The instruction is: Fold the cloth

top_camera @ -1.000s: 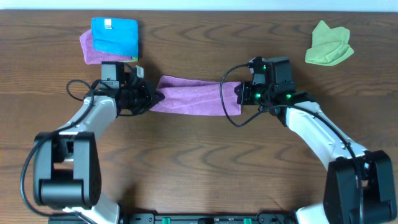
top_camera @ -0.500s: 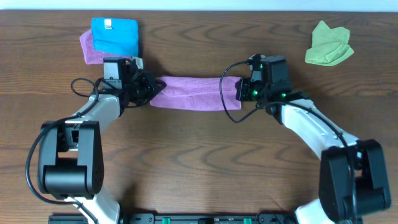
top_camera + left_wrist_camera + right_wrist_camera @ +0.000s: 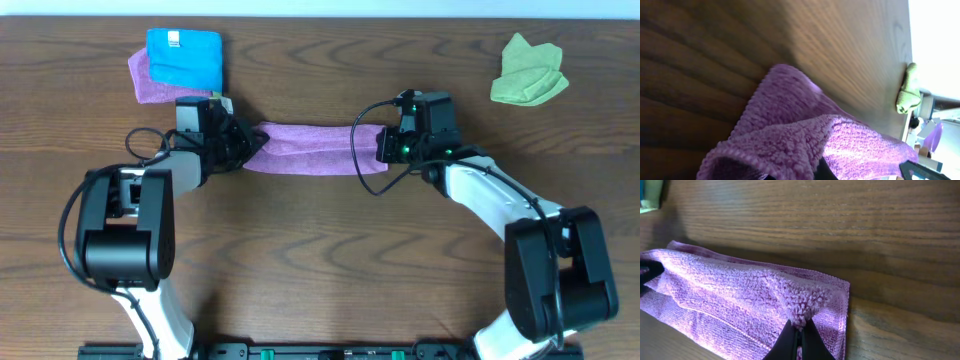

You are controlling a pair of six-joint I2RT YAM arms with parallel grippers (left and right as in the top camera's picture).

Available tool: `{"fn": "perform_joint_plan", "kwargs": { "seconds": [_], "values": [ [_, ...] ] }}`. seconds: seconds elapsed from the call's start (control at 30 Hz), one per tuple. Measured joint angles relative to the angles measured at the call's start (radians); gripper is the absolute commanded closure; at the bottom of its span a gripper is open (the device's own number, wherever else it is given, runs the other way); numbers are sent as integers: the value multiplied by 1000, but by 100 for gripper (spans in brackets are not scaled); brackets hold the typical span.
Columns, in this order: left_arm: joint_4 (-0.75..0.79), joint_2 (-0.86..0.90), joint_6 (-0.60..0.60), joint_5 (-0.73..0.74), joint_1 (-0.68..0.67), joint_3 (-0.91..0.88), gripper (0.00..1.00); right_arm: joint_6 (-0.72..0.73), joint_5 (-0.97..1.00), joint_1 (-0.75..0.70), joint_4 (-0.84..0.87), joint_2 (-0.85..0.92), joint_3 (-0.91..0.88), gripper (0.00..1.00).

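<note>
This looks like a robotics lab or test bench, not a home. Two white-and-black arms (image 3: 480, 195) rise from a black rail (image 3: 320, 352) at the near edge of the wood-grain desk (image 3: 320, 260). A loose black cable (image 3: 358, 165) loops beside the right hand (image 3: 383, 148). Coloured cloths lie out like samples: a lime-green cloth (image 3: 528, 70) well beyond the right hand and a blue cloth (image 3: 185, 57) just beyond the left hand (image 3: 245, 150). Past the desk's edge sits blurred clutter (image 3: 930, 137).

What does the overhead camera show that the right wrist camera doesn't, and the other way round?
Only the overhead: both arms whole, with the purple cloth stretched as a strip between the left gripper and right gripper. Only the right wrist: the shut fingertips pinching the cloth's fluffy pile near its stitched end. Both: the cloth and the wooden table.
</note>
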Motion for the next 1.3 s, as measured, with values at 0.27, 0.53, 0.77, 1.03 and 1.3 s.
{"fn": "perform_joint_plan", "kwargs": {
  "seconds": [0.27,0.53,0.77,1.03,1.3],
  "values": [
    [6,13,-6,-2,0,0,94,0,37,7,40,62,0,98],
    [5,13,-6,-35,0,0,93,-4,97,29,88,106,0,82],
    [5,13,-13,-51,3,2,84,-4,142,29,76,108,0,71],
    [5,13,-21,21,35,58,80,-3,148,29,-7,108,0,73],
    [1,13,-30,93,68,77,80,-2,151,29,-59,69,0,73]
  ]
}}
